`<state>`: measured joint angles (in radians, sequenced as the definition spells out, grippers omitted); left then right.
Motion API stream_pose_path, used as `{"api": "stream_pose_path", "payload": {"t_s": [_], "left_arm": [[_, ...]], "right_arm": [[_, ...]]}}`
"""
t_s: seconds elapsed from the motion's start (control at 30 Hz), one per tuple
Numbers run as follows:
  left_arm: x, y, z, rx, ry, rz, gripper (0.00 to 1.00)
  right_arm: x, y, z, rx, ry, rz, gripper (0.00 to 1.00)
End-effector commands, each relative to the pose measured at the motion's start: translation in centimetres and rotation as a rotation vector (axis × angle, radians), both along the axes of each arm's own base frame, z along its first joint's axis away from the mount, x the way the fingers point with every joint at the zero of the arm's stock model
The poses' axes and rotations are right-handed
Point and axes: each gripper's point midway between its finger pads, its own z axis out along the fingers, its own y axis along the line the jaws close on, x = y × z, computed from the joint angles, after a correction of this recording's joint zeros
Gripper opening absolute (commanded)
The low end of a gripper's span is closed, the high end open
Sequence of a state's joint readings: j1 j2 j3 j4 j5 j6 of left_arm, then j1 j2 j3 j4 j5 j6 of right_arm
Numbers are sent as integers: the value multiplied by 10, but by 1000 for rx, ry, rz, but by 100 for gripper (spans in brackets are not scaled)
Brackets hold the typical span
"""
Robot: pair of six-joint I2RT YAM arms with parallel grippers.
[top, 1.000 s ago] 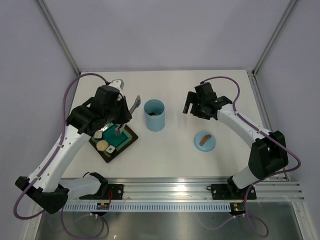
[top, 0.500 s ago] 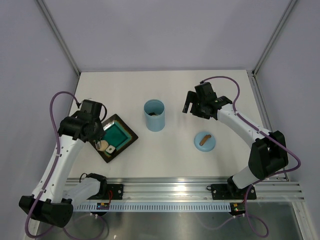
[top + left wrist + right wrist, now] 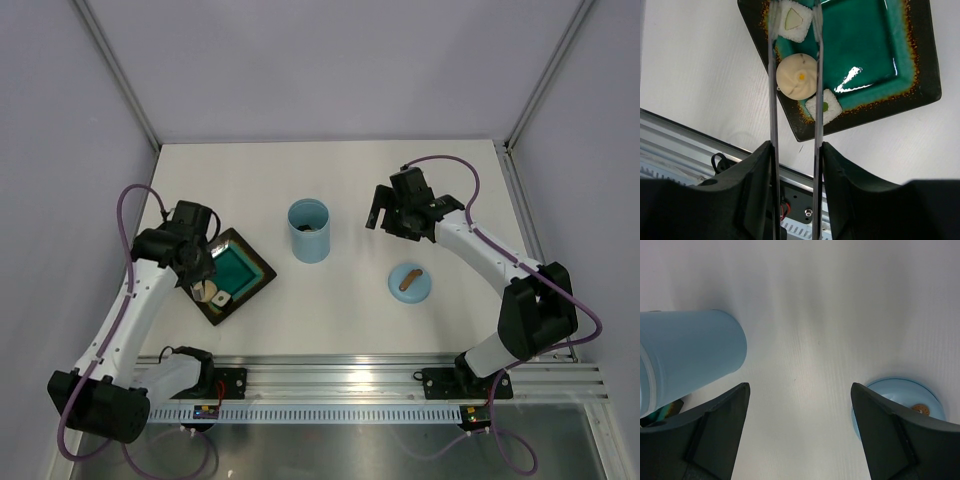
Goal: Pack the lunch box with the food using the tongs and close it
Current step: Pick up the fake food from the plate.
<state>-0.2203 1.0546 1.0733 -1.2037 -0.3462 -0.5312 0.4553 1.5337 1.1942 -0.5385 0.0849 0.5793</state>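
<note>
My left gripper (image 3: 796, 146) is partly open on the silvery tongs (image 3: 772, 100), one finger pressing each arm. The tongs reach out over the near-left corner of the dark tray (image 3: 920, 75). Their spread arms straddle a beige disc (image 3: 797, 76) and a white square (image 3: 792, 20) of food. Another white square (image 3: 824, 106) lies just outside the right arm. The light blue lunch box (image 3: 309, 232) stands upright and uncovered mid-table, with something dark inside. Its lid (image 3: 410, 283) lies to the right. My right gripper (image 3: 385, 215) hovers open between the lunch box (image 3: 685, 355) and the lid (image 3: 905, 395).
The tray (image 3: 255, 262) sits left of the lunch box, turned diagonally. An aluminium rail (image 3: 340, 385) with both arm bases runs along the near table edge. Grey walls and frame posts close in the left, back and right sides.
My left arm swung left from beside the lunch box to the tray's near-left corner, and the tongs' arms have spread wider. The right arm stayed put.
</note>
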Motion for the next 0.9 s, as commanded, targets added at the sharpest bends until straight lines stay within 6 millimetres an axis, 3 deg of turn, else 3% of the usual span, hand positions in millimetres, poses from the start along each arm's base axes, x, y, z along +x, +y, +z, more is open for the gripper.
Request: {"api": "stream_pose_path", "payload": {"t_s": [0.0,0.3,0.87], "left_arm": [[11,5,2,34,-30,-11,47],[10,4,-9,39,12,-36,54],[16,11,-19,31,53,-17,55]], "right_arm": [[1,5,18,30,-57,17,90],[3,7,16,31,-51,20,90],[1,6,15,30,-52,16,90]]}}
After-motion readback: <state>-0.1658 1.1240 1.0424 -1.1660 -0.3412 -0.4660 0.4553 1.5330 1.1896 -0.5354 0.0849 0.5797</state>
